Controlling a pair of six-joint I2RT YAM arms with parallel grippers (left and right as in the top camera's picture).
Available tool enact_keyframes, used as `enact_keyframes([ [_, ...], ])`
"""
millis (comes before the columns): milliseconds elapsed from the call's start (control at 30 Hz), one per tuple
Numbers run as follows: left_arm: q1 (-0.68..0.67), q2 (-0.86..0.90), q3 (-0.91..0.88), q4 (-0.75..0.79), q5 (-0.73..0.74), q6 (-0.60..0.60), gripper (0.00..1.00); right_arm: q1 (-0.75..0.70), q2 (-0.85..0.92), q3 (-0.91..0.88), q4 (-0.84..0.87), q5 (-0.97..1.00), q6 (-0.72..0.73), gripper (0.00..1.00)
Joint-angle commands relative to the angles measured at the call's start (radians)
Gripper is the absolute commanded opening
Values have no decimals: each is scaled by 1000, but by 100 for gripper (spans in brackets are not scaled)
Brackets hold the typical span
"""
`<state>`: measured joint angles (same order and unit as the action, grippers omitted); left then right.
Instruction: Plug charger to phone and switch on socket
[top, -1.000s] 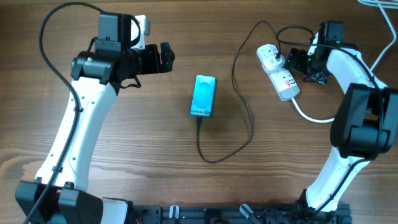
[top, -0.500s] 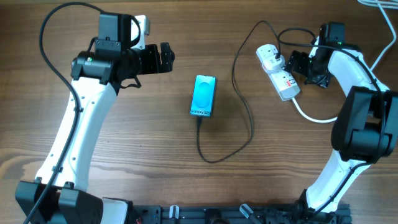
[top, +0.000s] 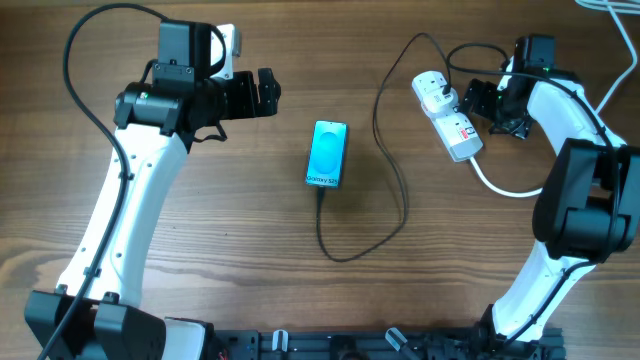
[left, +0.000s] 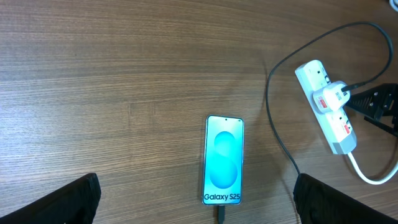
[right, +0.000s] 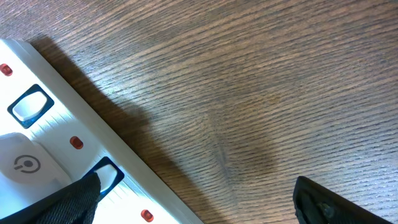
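Little had moved since the earlier frames: only the right arm's elbow had drifted slightly away from the table's centre, and both grippers sat where they had been. The left gripper (top: 270, 92) hung released, its fingers spread wide, well apart from the phone (top: 327, 153). The phone lay flat on the wooden table (top: 230, 260) near its centre, its cyan screen up and the words "Galaxy S25" at its near short edge. The charger cable (top: 402, 195) looped from the white adapter (top: 438, 97), seated in the power strip (top: 455, 128), round to that short edge, where its plug tip (left: 219, 213) met the phone. The right gripper (top: 474, 100) was also spread open, holding nothing, just beside the power strip's right side. Its wrist camera showed a white rocker switch (right: 28, 104) among small red marks. The thick white cord (top: 500, 188) curved away from the strip's near end.
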<state>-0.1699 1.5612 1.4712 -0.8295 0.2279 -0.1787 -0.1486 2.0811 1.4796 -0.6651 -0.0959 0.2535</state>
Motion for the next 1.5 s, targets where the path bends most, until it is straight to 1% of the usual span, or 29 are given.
enact_keyframes([
  [0,-2,6,-1,2,-17,-10,100,0,24,-10,2,6,11,100],
  [100,-2,6,-1,2,-17,-10,100,1,38,-10,2,-18,12,100],
  [700,-2,6,-1,2,-17,-9,100,1,55,-9,27,-19,12,100],
  [900,-2,6,-1,2,-17,-9,100,1,55,-9,28,-83,8,100],
  [1267,-2,6,-1,2,-17,-9,100,2,56,-10,-6,-83,13,100],
  [1467,-2,6,-1,2,-17,-10,100,13,58,-40,15,-82,11,100],
])
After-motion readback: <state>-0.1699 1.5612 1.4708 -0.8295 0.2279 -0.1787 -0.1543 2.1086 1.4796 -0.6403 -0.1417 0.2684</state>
